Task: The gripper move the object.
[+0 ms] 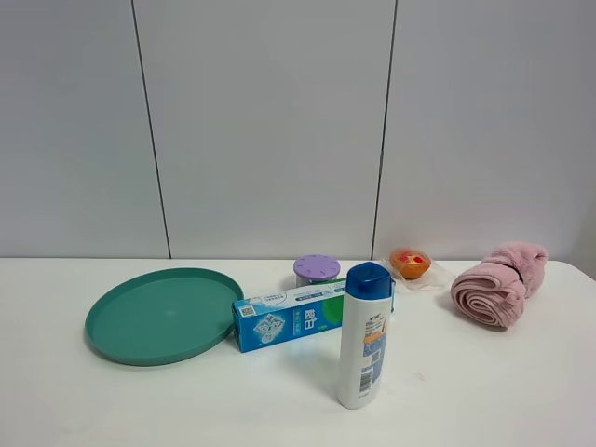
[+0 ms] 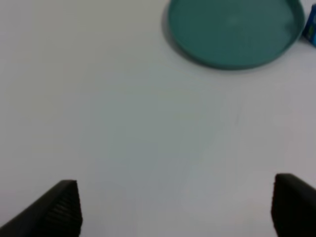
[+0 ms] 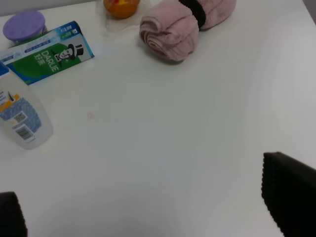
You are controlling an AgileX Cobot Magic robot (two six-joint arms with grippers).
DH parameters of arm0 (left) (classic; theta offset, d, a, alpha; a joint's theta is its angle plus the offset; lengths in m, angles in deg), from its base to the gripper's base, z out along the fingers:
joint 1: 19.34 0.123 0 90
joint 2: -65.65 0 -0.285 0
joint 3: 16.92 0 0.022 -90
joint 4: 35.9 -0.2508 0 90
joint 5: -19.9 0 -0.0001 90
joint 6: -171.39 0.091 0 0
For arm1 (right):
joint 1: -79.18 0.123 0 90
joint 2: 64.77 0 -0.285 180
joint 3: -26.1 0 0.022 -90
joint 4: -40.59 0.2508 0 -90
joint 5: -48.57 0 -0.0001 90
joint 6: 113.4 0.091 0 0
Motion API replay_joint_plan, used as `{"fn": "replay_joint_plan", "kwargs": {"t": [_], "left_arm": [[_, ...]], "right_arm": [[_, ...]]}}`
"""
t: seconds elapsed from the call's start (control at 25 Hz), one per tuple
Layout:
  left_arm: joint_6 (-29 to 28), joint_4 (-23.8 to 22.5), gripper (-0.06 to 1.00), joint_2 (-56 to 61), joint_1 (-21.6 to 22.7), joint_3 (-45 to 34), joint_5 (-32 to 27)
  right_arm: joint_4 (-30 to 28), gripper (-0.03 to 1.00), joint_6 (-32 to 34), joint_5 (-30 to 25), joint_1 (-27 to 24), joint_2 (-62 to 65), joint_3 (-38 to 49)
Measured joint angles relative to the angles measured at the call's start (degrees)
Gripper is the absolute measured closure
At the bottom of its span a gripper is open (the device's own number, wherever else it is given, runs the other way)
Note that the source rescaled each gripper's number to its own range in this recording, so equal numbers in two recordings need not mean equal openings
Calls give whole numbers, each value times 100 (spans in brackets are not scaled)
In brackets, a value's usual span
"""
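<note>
The small round jar with a lavender-purple lid [image 1: 317, 269] stands on the white table behind a blue-green toothpaste box [image 1: 307, 317]; only its lid and upper body show. It also shows in the right wrist view [image 3: 23, 25]. Neither arm shows in the exterior high view. My left gripper [image 2: 175, 210] is open over bare table, far from the jar, with both black fingertips [image 2: 61, 210] at the frame's lower corners. My right gripper [image 3: 148, 217] is open over bare table, its black fingertips [image 3: 289, 197] wide apart, well short of the jar.
A teal plate [image 1: 112, 317] lies at the left, also in the left wrist view [image 2: 197, 47]. A tall white blue-capped bottle [image 1: 365, 335] stands in front of the box. An orange item in clear wrap [image 1: 410, 263] and a rolled pink towel [image 1: 498, 284] lie at the back right.
</note>
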Motion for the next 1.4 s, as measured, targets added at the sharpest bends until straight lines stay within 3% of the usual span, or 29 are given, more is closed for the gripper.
{"fn": "replay_joint_plan", "kwargs": {"t": [0.28,0.64,0.92,1.4], "left_arm": [[0,303,72,28,0,-266,697],[-92,326,72,28,28,-272,781],[-180,268,72,28,522,-272,781],[-256,221,72,28,534,-272,781]], "right_arm": [[0,-3,0,0,0,0,0],[0,-3,0,0,0,0,0],[0,-3,0,0,0,0,0],[0,-3,0,0,0,0,0]]}}
